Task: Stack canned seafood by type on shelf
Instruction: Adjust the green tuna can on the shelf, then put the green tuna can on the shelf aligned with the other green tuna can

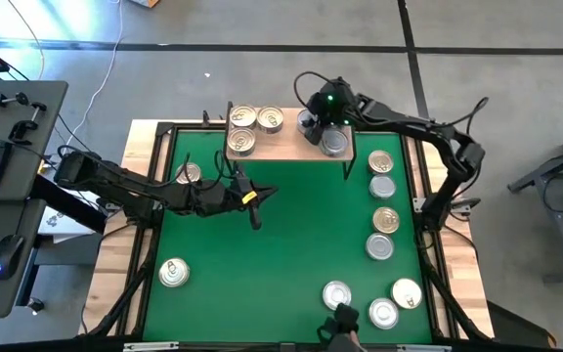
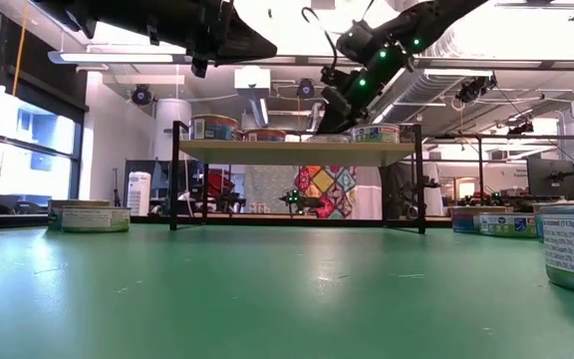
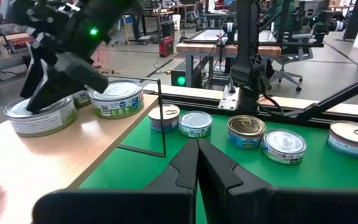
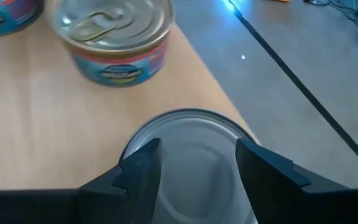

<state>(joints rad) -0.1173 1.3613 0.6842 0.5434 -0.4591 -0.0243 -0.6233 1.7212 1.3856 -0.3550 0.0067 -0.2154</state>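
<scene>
Tins of canned seafood, small round flat metal, lie scattered: one gold-lidded tin at the green table's left edge and a silver one nearer the front, a column down the right side. Left gripper hovers mid-table, fingers pressed shut, empty. Light-wood shelf on thin black legs holds three gold-lidded tins clustered at its left end. Right of its middle, right gripper straddles a silver-lidded tin resting on the board, fingers either side, apparently gripping it. Step judged: placing silver type. Next calls for letting go and lifting straight up. Tin sits near the shelf's back edge; open board lies between groups.
</scene>
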